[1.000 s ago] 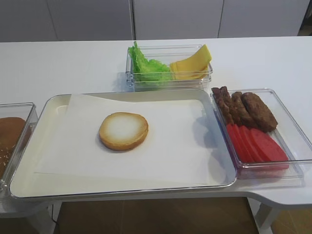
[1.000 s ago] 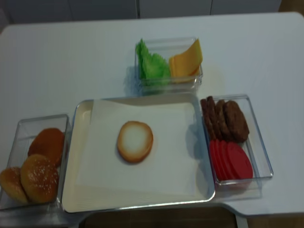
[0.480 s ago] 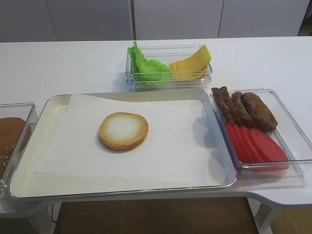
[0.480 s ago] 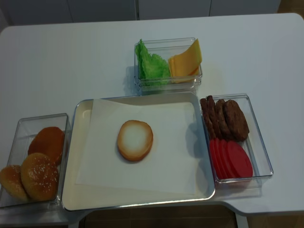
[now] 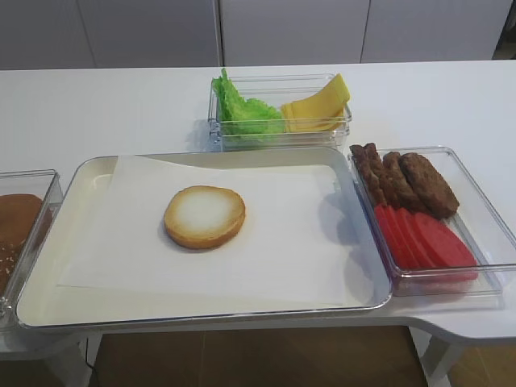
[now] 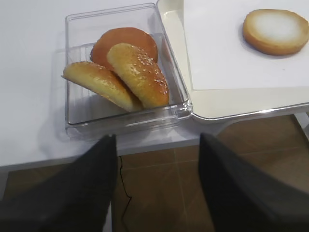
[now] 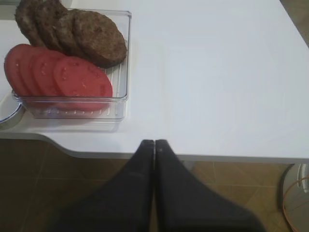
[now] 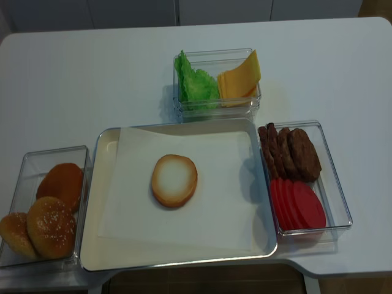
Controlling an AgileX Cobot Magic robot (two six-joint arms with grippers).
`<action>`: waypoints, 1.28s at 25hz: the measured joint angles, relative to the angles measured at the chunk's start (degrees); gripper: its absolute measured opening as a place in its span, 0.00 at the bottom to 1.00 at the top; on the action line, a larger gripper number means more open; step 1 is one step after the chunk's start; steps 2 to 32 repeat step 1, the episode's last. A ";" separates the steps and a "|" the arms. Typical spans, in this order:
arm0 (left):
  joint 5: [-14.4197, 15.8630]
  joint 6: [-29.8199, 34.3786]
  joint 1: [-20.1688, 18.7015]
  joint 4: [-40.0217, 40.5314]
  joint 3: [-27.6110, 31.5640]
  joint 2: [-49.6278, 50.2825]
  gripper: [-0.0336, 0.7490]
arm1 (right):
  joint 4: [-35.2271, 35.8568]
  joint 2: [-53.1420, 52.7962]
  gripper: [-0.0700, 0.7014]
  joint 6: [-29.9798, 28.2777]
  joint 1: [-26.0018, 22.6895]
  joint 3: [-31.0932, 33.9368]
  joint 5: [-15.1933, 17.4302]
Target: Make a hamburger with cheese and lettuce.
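One pale-faced round bun half (image 8: pixel 174 180) on one cream tray (image 8: pixel 105 245). Three golden bun pieces (image 6: pixel 136 73) in a clear box. Four brown round patties (image 7: pixel 99 37), four flat red slices (image 7: pixel 82 77). Three clear plastic boxes (image 8: pixel 342 205) altogether.

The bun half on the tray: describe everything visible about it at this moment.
The bun half is round, with a golden-brown rim and a pale cream cut face turned up. It lies flat on the white paper sheet lining the tray, left of the paper's middle. Nothing is stacked on it and nothing else touches it; neither claw is near. The left wrist view shows it equally bare. Its surface looks dry and lightly toasted at the edge.
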 joint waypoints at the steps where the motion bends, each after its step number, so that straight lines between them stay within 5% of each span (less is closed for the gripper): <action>1: 0.00 -0.12 0.00 -0.11 0.00 0.00 0.56 | 0.00 0.00 0.09 0.01 0.00 0.00 0.00; 32: 0.00 -0.12 0.00 -0.11 0.00 0.00 0.56 | 0.00 0.00 0.09 0.01 0.00 0.00 0.00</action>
